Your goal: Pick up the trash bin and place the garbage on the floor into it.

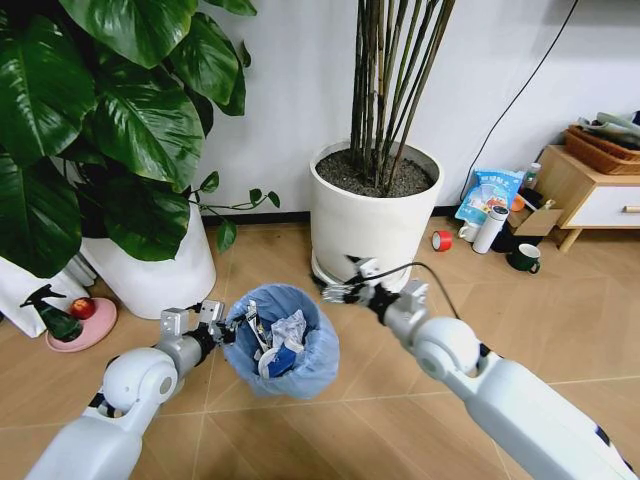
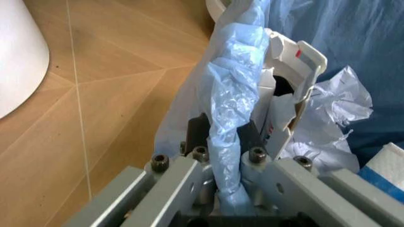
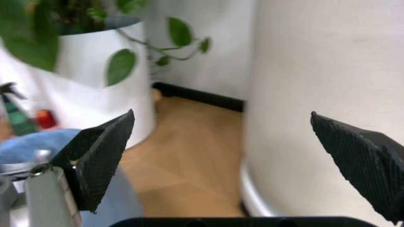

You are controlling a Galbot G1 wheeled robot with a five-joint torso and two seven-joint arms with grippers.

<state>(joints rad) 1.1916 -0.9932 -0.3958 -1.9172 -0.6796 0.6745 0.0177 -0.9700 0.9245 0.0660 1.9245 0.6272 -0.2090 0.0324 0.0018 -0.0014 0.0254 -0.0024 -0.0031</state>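
Note:
The trash bin, lined with a crinkly light-blue bag, is held at its rim by my left gripper. In the left wrist view that gripper is shut on the bunched bag edge. Garbage lies inside the bin: crumpled white paper and a white carton. My right gripper hovers open and holds nothing, between the bin's far rim and the white planter. Household things stand by the far right wall: a blue-white packet, a white thermos bottle and a small red tape roll.
A second white planter with big leaves stands at the left. A green spray bottle sits on a pink dish beside it. A dark mug and a wooden cabinet are at the right. Bare wooden floor lies in front.

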